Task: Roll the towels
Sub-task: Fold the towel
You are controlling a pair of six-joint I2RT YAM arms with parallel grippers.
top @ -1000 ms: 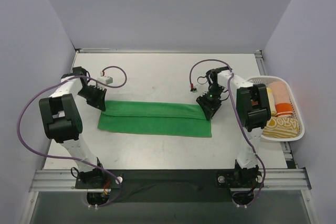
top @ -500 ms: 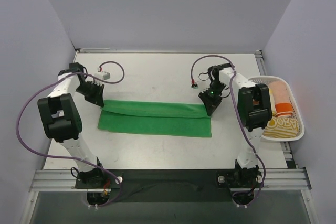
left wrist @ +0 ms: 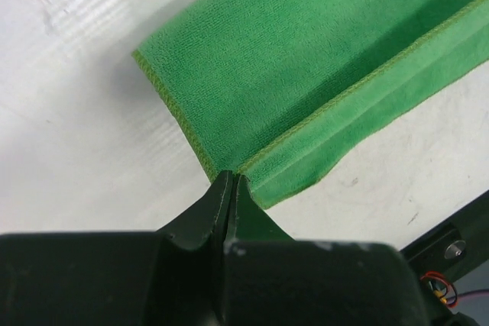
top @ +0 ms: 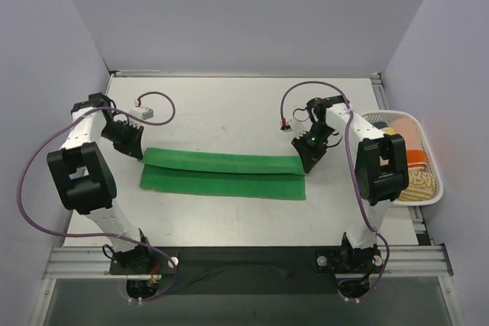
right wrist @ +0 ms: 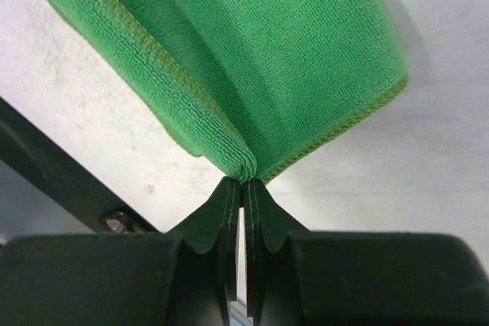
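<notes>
The bright green towel [top: 221,172] lies as a long folded strip across the middle of the table. My left gripper [top: 138,152] is shut on its far left corner, and the left wrist view shows the jaws [left wrist: 231,181] pinching the folded edge of the green towel [left wrist: 306,59]. My right gripper [top: 306,164] is shut on the far right corner, and the right wrist view shows the towel [right wrist: 252,43] bunched between the fingertips [right wrist: 244,182]. A pale yellow towel [top: 394,143] lies in the basket.
A white slatted basket [top: 432,196] at the right table edge holds rolled towels, orange and patterned ones among them. Purple cables loop over the table behind both arms, with a small white connector [top: 144,113] at far left. Grey walls close in on three sides.
Both grippers have risen a little with the towel's far corners. The towel's upper layer has been lifted a little, but the strip is about as wide and long as before.
</notes>
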